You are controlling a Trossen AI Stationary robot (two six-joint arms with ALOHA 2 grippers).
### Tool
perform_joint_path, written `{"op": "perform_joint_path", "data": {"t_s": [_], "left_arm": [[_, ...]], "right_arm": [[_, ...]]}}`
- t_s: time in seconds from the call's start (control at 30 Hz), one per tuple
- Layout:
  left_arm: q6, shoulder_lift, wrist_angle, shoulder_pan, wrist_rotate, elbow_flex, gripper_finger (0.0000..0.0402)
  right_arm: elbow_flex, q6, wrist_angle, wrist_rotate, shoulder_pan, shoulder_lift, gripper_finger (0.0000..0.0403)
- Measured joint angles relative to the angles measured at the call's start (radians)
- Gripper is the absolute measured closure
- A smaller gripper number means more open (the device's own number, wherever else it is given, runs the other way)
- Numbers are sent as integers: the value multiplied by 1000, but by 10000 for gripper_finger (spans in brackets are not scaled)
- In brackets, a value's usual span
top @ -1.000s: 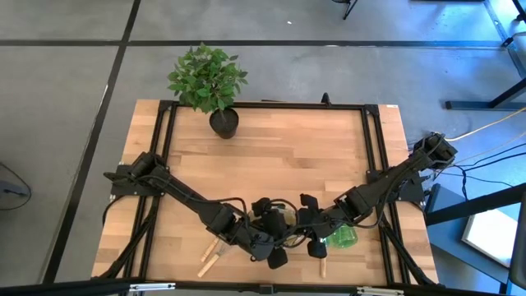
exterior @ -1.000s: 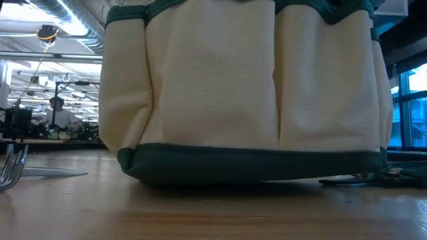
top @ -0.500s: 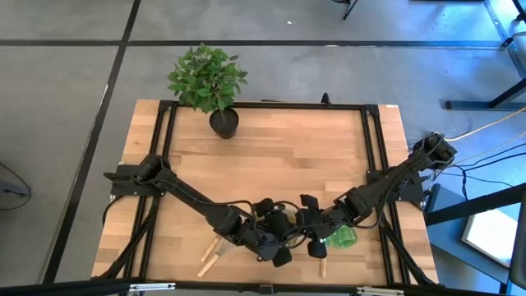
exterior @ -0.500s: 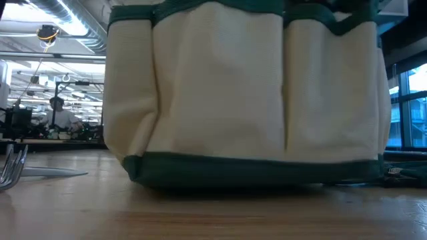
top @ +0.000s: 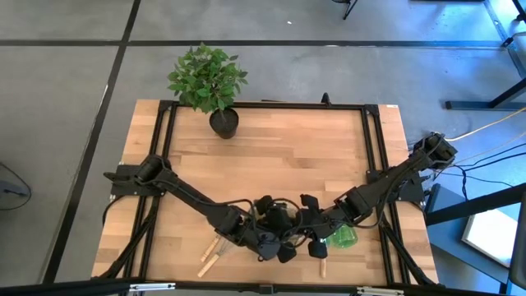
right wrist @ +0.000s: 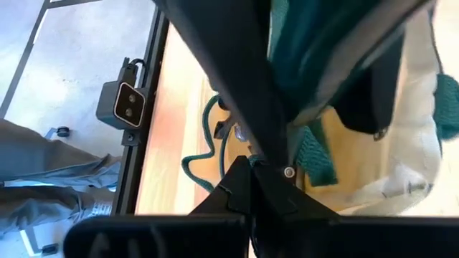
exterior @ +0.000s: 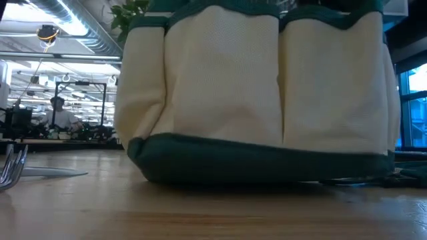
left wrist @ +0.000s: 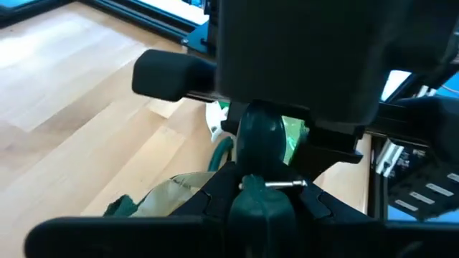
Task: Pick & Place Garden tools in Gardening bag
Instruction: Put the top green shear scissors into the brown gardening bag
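The gardening bag (exterior: 267, 93), cream cloth with a dark green bottom band, stands near the table's front edge and fills the low view. Both arms meet above it and hide most of it from above. My left gripper (top: 279, 247) is shut on a dark green-handled garden tool (left wrist: 257, 140) over the bag's rim. My right gripper (top: 306, 232) is shut on the bag's green trim. The green spray bottle (top: 342, 238) lies just right of the bag. Wooden-handled tools (top: 212, 253) lie to its left, and another (top: 322, 265) lies near the front edge. My left gripper pinches the tool's dark green handle (left wrist: 252, 168) between its two fingers, slanting down from the table's left. The tool is lifted clear above the bag's opening; its working end is hidden behind the gripper body. My right gripper pinches the bag's dark green strap or rim band (right wrist: 287, 107) between its two fingers (right wrist: 276, 161), slanting down from the table's right. Whether it is the loop handle or the rim edge I cannot tell. The bag's base rests on the table.
A leafy plant in a black pot (top: 222, 122) stands at the far left of the table. Metal fork tines (exterior: 12, 167) show at the low view's left edge. A green cord (right wrist: 202, 161) lies on the wood beside the bag. The table's middle and far right are bare wood.
My left gripper has come a little down and toward the table's right, over the bag, still holding the tool. The bag has shifted slightly toward the table's right and its near bottom edge has tipped up a bit. My right gripper has kept still.
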Motion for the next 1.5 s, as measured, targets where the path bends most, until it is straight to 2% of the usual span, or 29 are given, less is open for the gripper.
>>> {"op": "perform_joint_path", "data": {"t_s": [0.63,0.8,1.03,1.17,1.3,1.5], "left_arm": [[-20,31,17,4,70,3,340],[-20,33,7,3,86,2,340],[-20,42,4,3,90,2,340],[-19,42,10,1,91,1,340],[-15,42,52,-10,119,0,340],[-11,52,85,-24,112,0,340]], "right_arm": [[0,-42,-35,-26,6,7,397],[0,-58,-24,-39,6,7,361],[0,-59,-18,-54,6,6,269],[1,-59,-29,-63,6,5,230],[2,-60,-58,-46,4,5,213],[2,-56,-92,-49,5,5,214]]}}
